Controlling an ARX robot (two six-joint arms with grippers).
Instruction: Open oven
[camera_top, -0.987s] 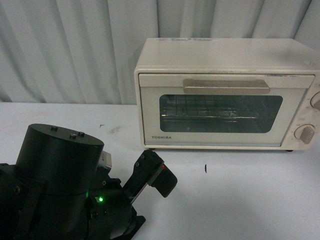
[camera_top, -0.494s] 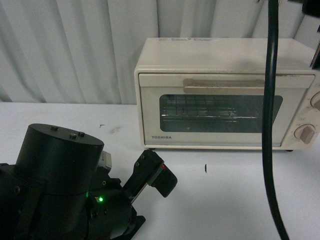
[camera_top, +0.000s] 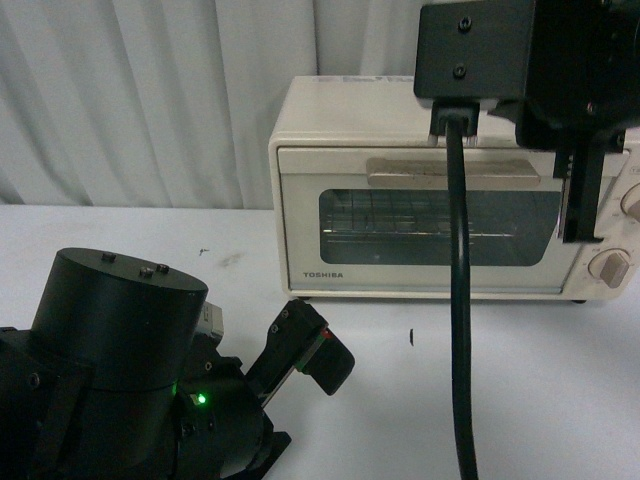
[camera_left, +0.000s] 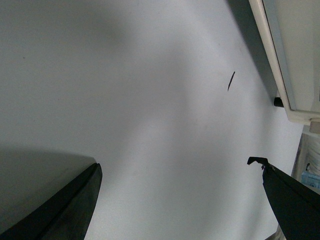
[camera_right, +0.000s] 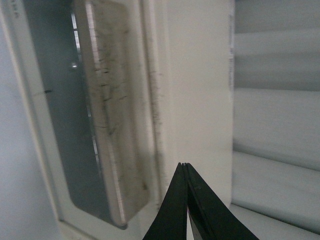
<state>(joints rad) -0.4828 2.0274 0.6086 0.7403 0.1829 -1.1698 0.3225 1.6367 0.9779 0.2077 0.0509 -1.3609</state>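
Observation:
The cream-white Toshiba oven (camera_top: 400, 262) stands at the back of the white table, its glass door closed and its beige bar handle (camera_top: 410, 172) along the door's top. My right gripper (camera_top: 578, 235) hangs shut and empty in front of the oven's upper right, close to the handle's right end. In the right wrist view its shut tips (camera_right: 184, 165) lie over the oven's top edge, beside the handle (camera_right: 110, 115). My left gripper (camera_top: 312, 352) rests low at the front left, open and empty over bare table (camera_left: 177, 167); the oven's lower corner (camera_left: 295, 60) shows at the edge.
Two round knobs (camera_top: 608, 266) sit on the oven's right side, in clear view beside my right arm. A black cable (camera_top: 460, 300) hangs down in front of the door. A grey curtain (camera_top: 150, 100) closes the back. A small dark mark (camera_top: 411, 337) lies on the table (camera_top: 500, 380).
My right arm has come down into view at the upper right, first its cable, then the wrist and shut gripper in front of the oven. The left arm and the door have not moved.

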